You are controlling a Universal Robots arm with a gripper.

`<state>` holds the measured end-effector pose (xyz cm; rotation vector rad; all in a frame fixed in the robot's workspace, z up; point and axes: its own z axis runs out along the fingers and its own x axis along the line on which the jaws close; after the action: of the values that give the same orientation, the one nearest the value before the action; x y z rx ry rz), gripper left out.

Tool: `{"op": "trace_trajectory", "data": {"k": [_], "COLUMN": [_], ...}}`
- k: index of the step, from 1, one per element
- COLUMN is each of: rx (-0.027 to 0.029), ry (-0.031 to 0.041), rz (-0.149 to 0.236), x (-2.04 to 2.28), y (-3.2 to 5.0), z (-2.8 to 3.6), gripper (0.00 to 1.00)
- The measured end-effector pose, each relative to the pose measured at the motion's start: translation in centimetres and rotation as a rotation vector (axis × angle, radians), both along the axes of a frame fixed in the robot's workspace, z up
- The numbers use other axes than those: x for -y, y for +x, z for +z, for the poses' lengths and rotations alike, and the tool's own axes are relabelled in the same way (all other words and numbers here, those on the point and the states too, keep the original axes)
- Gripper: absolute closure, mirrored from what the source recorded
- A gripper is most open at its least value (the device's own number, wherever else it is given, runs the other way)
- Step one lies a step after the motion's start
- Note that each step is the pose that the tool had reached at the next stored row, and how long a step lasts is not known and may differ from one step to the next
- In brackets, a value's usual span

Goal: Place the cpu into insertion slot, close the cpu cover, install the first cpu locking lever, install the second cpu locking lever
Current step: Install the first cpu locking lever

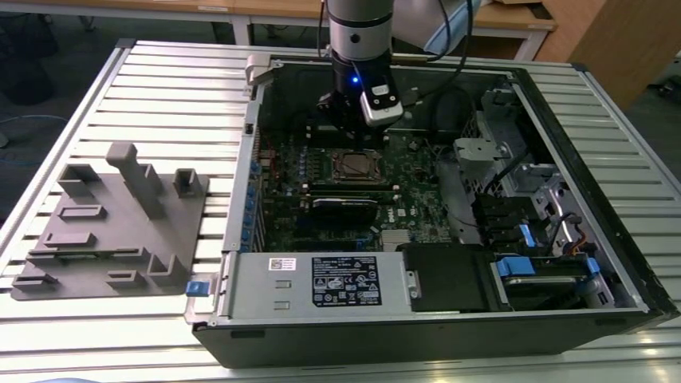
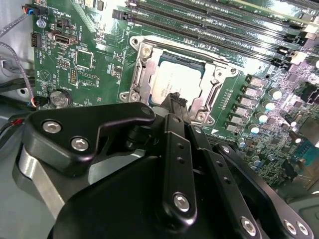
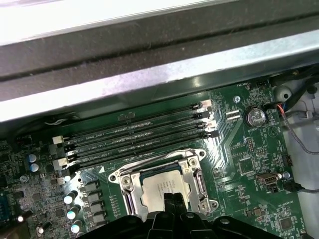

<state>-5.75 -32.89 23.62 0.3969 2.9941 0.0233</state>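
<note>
- Second wrist view: gripper (image 2: 175, 99) has its fingertips pressed together, nothing pinched between them, tips just at the near edge of the socket.
- First wrist view agrees: the gripper (image 3: 169, 198) tips overlap the near edge of the cpu (image 3: 162, 189), jaws together; we cannot tell whether they touch the chip or hang just above it.
- We see the cpu (image 2: 175, 84) lying flat inside the insertion slot (image 2: 142, 55), silver top up. Step one looks done.
- The cpu cover (image 2: 212, 92) appears down around the chip, its frame bordering the silver top on the sides. We judge it closed, though the gripper hides the near edge, so take that as probable.
- Locking levers: thin metal runs along the socket edges in both wrist views, but we cannot say whether either is latched. Treat both lever steps as open.
- Beyond the socket: the memory slots (image 3: 139, 134) run parallel just beside it, untouched.
- Exterior view: the arm stands upright over the open computer case (image 1: 596, 263), gripper (image 1: 356, 132) low over the board, socket (image 1: 356, 166) just below it. A grey fixture tray (image 1: 107, 231) sits well apart on the exterior view's left.
</note>
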Motion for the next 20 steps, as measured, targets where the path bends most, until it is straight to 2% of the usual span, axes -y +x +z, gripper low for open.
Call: {"op": "trace_trajectory", "data": {"k": [2,8,20], "rx": [-0.0001,0.0,-0.0002], "ry": [-0.0001,0.0001,-0.0006], "rz": [0.0,0.0,0.0], "x": [0.03,0.54,0.62], "y": [0.0,0.0,0.3], "z": [0.01,-0.07,-0.93], "gripper": [0.89,0.89,0.89]}}
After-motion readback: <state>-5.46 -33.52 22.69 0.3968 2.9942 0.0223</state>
